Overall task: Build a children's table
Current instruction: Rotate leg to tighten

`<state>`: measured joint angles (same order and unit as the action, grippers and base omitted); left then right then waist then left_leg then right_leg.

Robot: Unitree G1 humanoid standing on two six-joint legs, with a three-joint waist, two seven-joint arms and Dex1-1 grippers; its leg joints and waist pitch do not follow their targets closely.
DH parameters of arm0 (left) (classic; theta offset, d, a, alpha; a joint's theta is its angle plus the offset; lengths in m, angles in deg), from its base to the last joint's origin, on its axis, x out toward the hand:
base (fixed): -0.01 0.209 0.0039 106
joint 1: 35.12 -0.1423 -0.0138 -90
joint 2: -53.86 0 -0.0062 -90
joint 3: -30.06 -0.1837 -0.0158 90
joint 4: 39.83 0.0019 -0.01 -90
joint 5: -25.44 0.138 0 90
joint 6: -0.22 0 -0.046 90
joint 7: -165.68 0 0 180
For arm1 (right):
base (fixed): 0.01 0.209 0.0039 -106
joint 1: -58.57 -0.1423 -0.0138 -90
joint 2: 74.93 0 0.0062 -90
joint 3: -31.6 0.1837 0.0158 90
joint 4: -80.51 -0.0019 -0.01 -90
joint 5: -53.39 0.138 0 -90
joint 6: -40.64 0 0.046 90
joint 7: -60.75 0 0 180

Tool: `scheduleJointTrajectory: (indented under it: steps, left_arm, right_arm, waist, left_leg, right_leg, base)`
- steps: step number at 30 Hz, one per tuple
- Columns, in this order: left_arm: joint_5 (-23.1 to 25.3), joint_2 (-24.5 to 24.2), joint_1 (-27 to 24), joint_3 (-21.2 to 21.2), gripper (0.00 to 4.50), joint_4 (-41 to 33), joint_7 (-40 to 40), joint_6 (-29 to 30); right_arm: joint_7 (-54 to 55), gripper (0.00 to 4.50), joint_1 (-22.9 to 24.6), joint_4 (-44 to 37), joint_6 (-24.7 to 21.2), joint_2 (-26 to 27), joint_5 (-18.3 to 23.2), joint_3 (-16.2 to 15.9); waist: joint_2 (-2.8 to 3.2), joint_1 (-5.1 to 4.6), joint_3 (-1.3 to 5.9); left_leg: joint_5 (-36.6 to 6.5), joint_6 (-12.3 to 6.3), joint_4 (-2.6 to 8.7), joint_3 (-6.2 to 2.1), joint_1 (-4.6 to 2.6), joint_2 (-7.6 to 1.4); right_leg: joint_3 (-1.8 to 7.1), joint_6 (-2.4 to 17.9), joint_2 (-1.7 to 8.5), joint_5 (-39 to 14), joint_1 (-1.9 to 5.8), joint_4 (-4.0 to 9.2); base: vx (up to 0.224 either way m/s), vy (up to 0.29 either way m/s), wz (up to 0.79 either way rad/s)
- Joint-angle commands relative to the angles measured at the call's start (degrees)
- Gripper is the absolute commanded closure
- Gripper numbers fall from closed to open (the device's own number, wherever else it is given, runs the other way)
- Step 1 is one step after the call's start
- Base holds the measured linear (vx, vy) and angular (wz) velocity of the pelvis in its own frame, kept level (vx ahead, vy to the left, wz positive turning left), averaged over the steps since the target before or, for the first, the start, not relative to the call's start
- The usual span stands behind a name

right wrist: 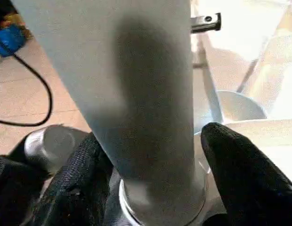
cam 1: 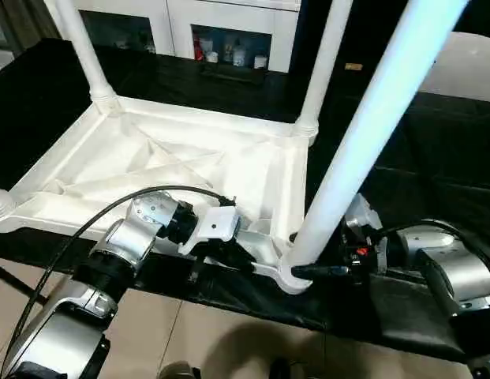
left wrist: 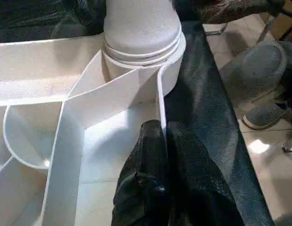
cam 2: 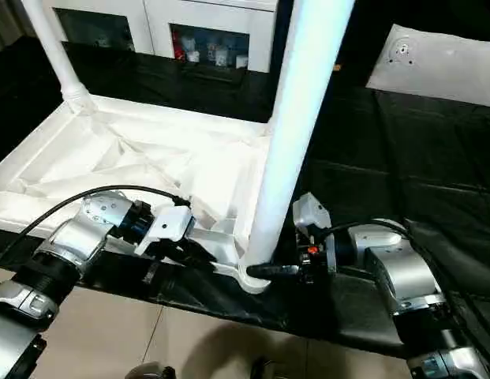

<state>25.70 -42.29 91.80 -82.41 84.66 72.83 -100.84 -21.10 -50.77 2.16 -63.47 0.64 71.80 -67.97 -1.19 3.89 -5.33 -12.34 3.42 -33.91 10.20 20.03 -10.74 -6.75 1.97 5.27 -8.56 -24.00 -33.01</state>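
Note:
The children's table top (cam 1: 189, 166) lies upside down on the black cloth, ribs facing up. Two white legs (cam 1: 83, 47) (cam 1: 327, 55) stand in its far corner sockets. A third leg (cam 1: 371, 134) rises from the near right socket (cam 1: 290, 276). My right gripper (cam 1: 308, 271) reaches in from the right at the base of this leg. One black finger (right wrist: 84, 174) lies on each side of the leg, close against it. My left gripper (cam 1: 246, 260) is shut, and its fingertips (left wrist: 155, 136) rest at the thin rim wall just beside that socket.
A white cabinet (cam 1: 229, 31) with glass doors stands behind the table. The black cloth (cam 1: 434, 142) runs on to the right, where a flat white piece (cam 2: 442, 59) lies at the back. Tiled floor (cam 1: 213, 332) shows below the near edge.

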Motion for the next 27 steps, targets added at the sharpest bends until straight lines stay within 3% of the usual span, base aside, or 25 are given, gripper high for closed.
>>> scheduleJointTrajectory:
  steps: [1, 4, 8, 14, 17, 20, 21, 22, 27]
  left_arm:
    - [1.48, 0.1, -0.23, -3.42, 4.5, -0.32, 3.31, -1.62]
    - [1.61, 0.03, 0.14, -3.42, 4.5, 0.28, 3.27, -1.96]
    - [1.64, 0.04, 0.3, -3.4, 4.5, 0.48, 3.14, -2.01]
    - [1.31, 0.21, 0.1, -2.68, 4.5, 0.9, 2.14, -1.35]
    - [0.28, 0.76, -0.45, -1.6, 4.5, 0.3, 0.83, 0.87]
    - [0.41, 2.41, -0.82, 0.11, 4.5, -0.24, -4.93, 4.91]
    - [0.82, 2.86, -0.84, 0.35, 4.5, -0.13, -6.65, 5.72]
    - [1.82, 3.95, -0.94, 0.87, 4.5, 0.14, -10.68, 7.48]
    - [1.71, 8.15, -1.26, 3.09, 4.5, -0.2, -19.81, 14.48]
  right_arm:
    - [-1.4, 1.71, -0.47, -0.15, 0.42, -1.05, 0.7, -0.48]
    - [-1.92, 2.14, -0.52, -0.13, 0.28, -1.15, 0.89, -0.73]
    - [-2.25, 2.37, -0.53, -0.33, 0.02, -1.21, 1.12, -0.82]
    - [-2.11, 2.44, 0.14, -1.49, -1.51, -0.8, 1.54, -0.7]
    - [0.78, 2.44, 1.13, -2.94, -3.17, 0.04, 1.68, -0.36]
    - [12.14, 2.44, 2.67, -5.21, -6.39, 4.66, 0.29, 1.02]
    - [15.03, 2.44, 2.86, -5.53, -7.07, 5.91, -0.38, 1.22]
    - [21.04, 2.45, 3.08, -5.99, -8.48, 8.66, -1.97, 1.58]
    - [33.61, 2.48, 2.66, -7.15, -14.58, 16.37, -3.43, 2.69]
  waist:
    - [-0.53, -0.11, 3.7]
    - [-0.57, -0.03, 3.64]
    - [-0.7, -0.02, 3.57]
    - [-0.57, -0.06, 3.54]
    - [-0.47, 0.01, 3.51]
    - [-0.34, -0.36, 3.33]
    - [-0.51, -0.55, 3.28]
    - [-0.34, -0.95, 2.95]
    - [-0.46, -2.53, 2.23]
  left_leg:
    - [-5.21, -6.3, 3.94, -0.48, 0.18, -3.07]
    - [-5.14, -6.32, 3.96, -0.48, 0.17, -3.08]
    - [-5.81, -5.83, 4.02, -0.48, 0.15, -3.03]
    - [-5.98, -5.63, 4.06, -0.52, 0.13, -3.06]
    - [-6.01, -5.36, 4.08, -0.5, 0.14, -3.02]
    - [-7.28, -4.35, 4.36, -0.66, 0.21, -2.98]
    - [-7.9, -3.88, 4.4, -0.67, 0.11, -2.92]
    - [-10.38, -2.47, 4.56, -0.87, -0.13, -2.58]
    - [-14.63, -0.84, 4.68, -1.46, -0.2, -1.98]
  right_leg:
    - [3.82, 12.38, 3.98, -14.72, 3.7, 3.13]
    - [3.79, 12.22, 4.02, -15.03, 3.71, 3.19]
    - [3.78, 11.64, 4.05, -16.71, 3.71, 3.35]
    - [3.76, 11.43, 3.99, -16.99, 3.68, 3.45]
    - [3.8, 11.19, 3.98, -17.2, 3.73, 3.52]
    - [3.75, 10.5, 4.01, -19.41, 3.65, 3.77]
    - [3.72, 10.0, 3.97, -20.75, 3.55, 4.05]
    - [3.51, 8.1, 4.07, -26.84, 3.3, 4.87]
    - [2.72, 2.6, 4.03, -39.05, 2.92, 6.62]
  base:
    - [0.0, 0.0, 0.0]
    - [0.0, 0.0, 0.0]
    - [0.0, 0.0, 0.0]
    - [0.0, 0.0, 0.0]
    - [0.0, 0.0, 0.0]
    - [0.0, 0.0, 0.0]
    - [0.0, 0.0, 0.0]
    - [0.0, 0.0, 0.0]
    - [0.0, 0.0, 0.0]
